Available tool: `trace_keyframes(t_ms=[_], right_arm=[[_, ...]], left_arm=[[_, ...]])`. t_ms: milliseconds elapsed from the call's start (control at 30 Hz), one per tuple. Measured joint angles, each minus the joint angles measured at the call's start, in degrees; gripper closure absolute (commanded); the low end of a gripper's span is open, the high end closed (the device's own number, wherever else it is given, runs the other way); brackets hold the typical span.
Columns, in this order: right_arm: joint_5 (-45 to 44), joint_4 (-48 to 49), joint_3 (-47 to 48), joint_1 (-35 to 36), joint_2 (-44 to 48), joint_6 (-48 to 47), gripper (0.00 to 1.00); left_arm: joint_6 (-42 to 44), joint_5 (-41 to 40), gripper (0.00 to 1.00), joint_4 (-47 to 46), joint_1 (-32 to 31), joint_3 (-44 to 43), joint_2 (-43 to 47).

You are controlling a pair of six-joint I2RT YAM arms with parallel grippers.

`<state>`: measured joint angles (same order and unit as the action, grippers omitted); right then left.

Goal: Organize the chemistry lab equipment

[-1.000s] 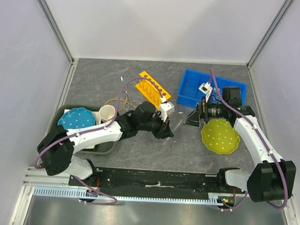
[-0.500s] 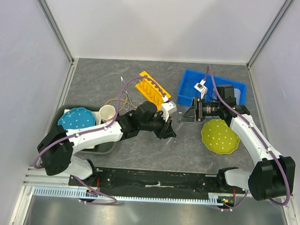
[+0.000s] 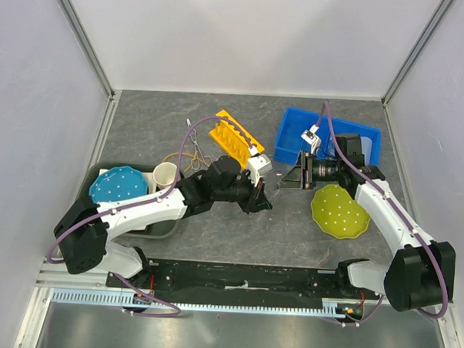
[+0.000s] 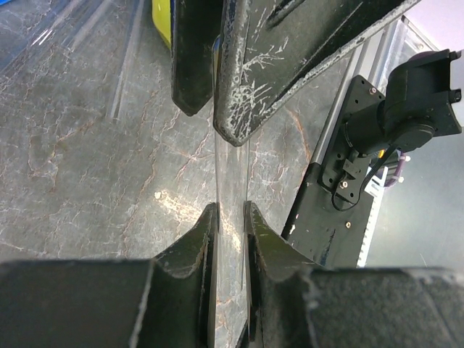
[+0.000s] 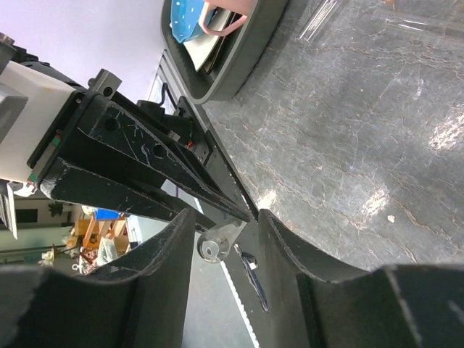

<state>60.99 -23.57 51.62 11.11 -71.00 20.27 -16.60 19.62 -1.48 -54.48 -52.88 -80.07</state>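
A dark grey, marble-patterned tabletop [image 3: 214, 227] sits inside a booth with plain pale walls on 3 sides and silver frame rails in the corners. A black rail along the near edge, at 6 o'clock, carries the 2 arm bases.

Near the centre, the left claw [image 3: 262, 197] is closed on a thin clear rod [image 4: 232, 174], pinched between both fingers. Seen from above, the rod's long axis runs from about 8 o'clock to 2 o'clock. Its free end points at the right claw [image 3: 288, 179]. That claw is open, with 1 finger on each side of the rod's tip. The right wrist view shows the tip end-on as a small clear circle between them.

At 12 o'clock from the left claw lies the yellow holed rack [image 3: 235, 136], its long axis running from 10 o'clock to 4 o'clock. The metal tongs [image 3: 195, 148] and the tan rubber loop [image 3: 173, 157] lie at 10 o'clock. Loose clear rods [image 4: 123, 65] rest flat on the tabletop near the claws.

A blue bin [image 3: 326, 136] sits at 1 o'clock and a green dotted plate [image 3: 342, 213] at 3 o'clock. At 9 o'clock, a grey tray [image 3: 162, 229] holds a blue dotted plate [image 3: 120, 183] and a cream mug [image 3: 166, 173].
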Motion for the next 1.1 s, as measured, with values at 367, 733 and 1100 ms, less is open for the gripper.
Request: trace_keyframes(t_ms=[367,733,1100], right_arm=[[0.42,1.55,-0.07,0.68,0.07,0.68,0.79],[0.81,1.4,3.13,1.2,-1.75,-1.01,0.81],[-4.94,-0.24,21.0,3.37,-11.93,-7.74,0.81]], left_arm=[[-0.59,-0.13,0.86,0.0,0.02,0.0,0.11],[-3.34,-4.61,0.32,0.57,-0.02,0.02,4.85],[-3.74,-21.38,0.17,14.95,0.09,-1.4,24.48]])
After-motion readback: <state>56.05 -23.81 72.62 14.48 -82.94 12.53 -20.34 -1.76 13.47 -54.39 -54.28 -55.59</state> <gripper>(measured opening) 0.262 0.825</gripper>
